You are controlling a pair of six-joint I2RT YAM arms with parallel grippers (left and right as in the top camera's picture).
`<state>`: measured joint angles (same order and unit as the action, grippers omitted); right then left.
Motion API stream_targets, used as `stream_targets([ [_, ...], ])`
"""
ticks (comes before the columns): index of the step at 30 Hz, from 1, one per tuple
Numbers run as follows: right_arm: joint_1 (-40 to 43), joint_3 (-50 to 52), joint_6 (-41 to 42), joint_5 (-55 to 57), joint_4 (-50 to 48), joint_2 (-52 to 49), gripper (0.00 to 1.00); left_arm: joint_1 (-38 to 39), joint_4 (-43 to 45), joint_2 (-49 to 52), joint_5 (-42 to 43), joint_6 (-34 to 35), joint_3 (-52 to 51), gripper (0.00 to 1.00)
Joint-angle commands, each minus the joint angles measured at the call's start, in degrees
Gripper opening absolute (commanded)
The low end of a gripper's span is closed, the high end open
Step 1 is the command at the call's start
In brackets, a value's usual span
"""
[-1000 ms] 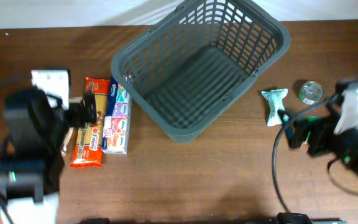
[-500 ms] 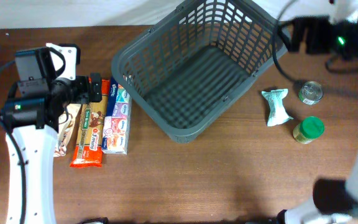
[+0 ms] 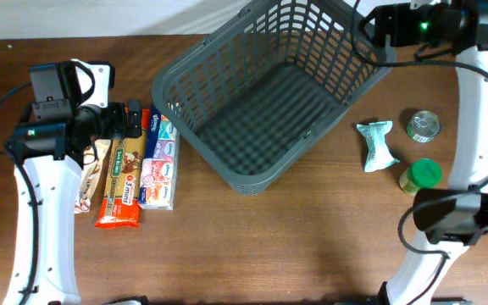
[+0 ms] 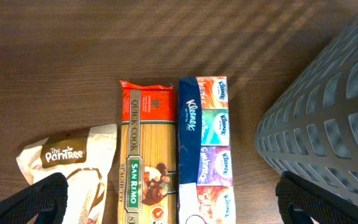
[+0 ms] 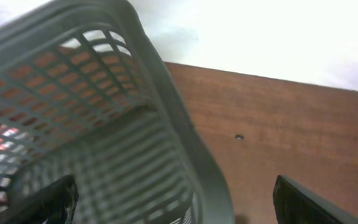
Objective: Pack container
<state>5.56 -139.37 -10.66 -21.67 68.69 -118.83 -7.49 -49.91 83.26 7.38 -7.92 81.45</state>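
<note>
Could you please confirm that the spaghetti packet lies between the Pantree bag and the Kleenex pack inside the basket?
Not quite: the spaghetti packet does lie between the Pantree bag and the Kleenex pack, but on the table beside the basket, not inside it, as the left wrist view shows.

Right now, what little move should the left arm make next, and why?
Probably lower the left gripper onto the spaghetti pack. It hangs open above that pack and the tissue pack beside it, holding nothing, and the basket is empty, so packing has not started.
</note>
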Motion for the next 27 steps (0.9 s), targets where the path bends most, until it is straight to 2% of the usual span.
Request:
stream_targets([
  [1, -0.68, -1.53, -4.33, -0.26, -1.25, -3.34, 0.92, -0.24, 0.11, 0.26, 1.18, -0.94, 1.16, 0.99],
  [11, -1.44, -1.53, -3.61, -1.64, -5.57, -7.87, 0.86, -0.24, 0.11, 0.26, 1.18, -0.94, 1.16, 0.99],
  [14, -1.42, -1.53, -3.45, -1.64, -5.53, -8.83, 0.75, -0.24, 0.11, 0.26, 1.18, -0.94, 1.16, 0.99],
  [16, -1.42, -1.53, -3.45, -1.62, -5.49, -9.01, 0.63, -0.24, 0.11, 0.26, 1.18, -0.94, 1.16, 0.99],
  [23, -1.49, -1.18, -2.19, 1.66, -3.56, -9.01, 0.59, -0.24, 0.11, 0.26, 1.18, -0.94, 1.16, 0.99],
  [27, -1.46, -1.09, -2.16, 2.03, -3.26, -9.01, 0.47, -0.24, 0.11, 0.26, 1.18, -0.94, 1.16, 0.99],
])
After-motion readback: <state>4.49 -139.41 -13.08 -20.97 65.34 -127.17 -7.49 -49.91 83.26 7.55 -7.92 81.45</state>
